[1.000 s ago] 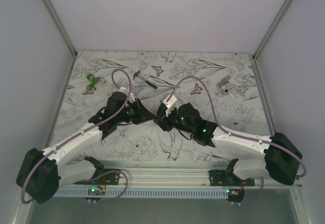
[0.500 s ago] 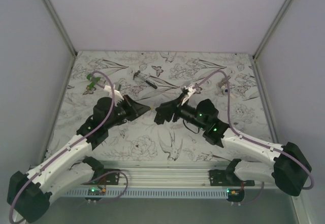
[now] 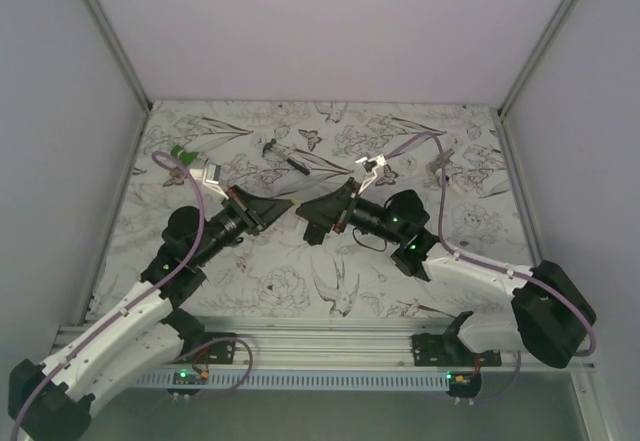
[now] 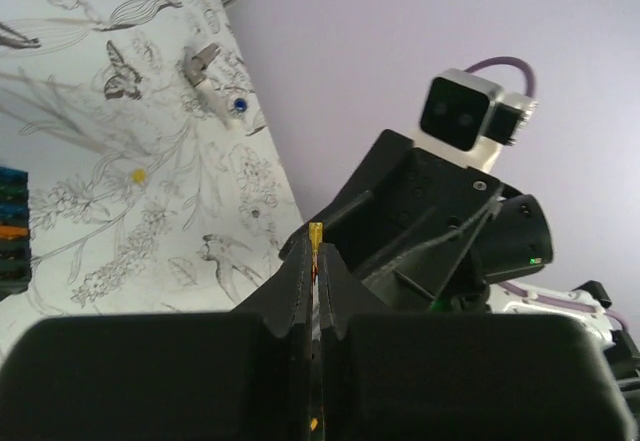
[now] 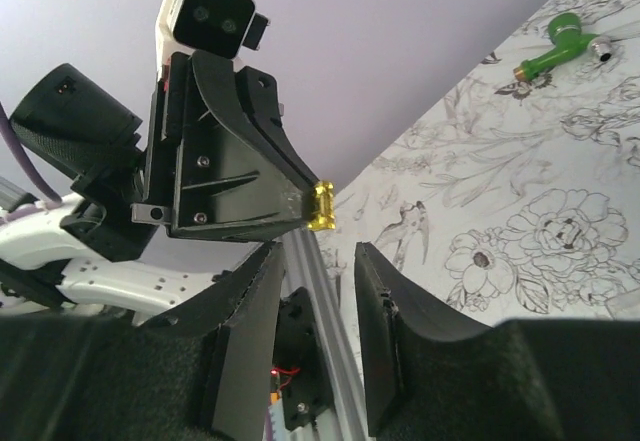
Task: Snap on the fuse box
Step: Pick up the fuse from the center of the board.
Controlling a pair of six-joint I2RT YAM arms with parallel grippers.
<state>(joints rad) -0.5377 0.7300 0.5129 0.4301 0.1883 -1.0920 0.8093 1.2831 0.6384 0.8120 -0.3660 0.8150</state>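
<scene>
My left gripper [image 4: 315, 246] is shut on a small yellow piece [image 4: 316, 231] that pokes out past its tips. Both grippers hang above the mid-table, tips nearly meeting: the left gripper [image 3: 288, 204] points right and the right gripper [image 3: 304, 211] points left. In the right wrist view the right gripper [image 5: 320, 253] stands open, and the yellow piece [image 5: 321, 206] sits just beyond its gap, not between the fingers. The fuse box [image 4: 10, 231] shows only as a dark strip with blue and orange bands, cut off by the left edge of the left wrist view.
A thin dark tool [image 3: 285, 156] lies at the back centre of the flower-patterned table. A green piece [image 3: 182, 153] lies at the back left. A small grey part with a blue dot [image 3: 440, 169] is at the back right. Pale walls enclose three sides, and a metal rail [image 3: 330, 346] runs along the front.
Both arms have lifted and turned, so the grippers now point tip to tip. The left gripper has barely moved sideways. The right jaws have spread wider apart.
</scene>
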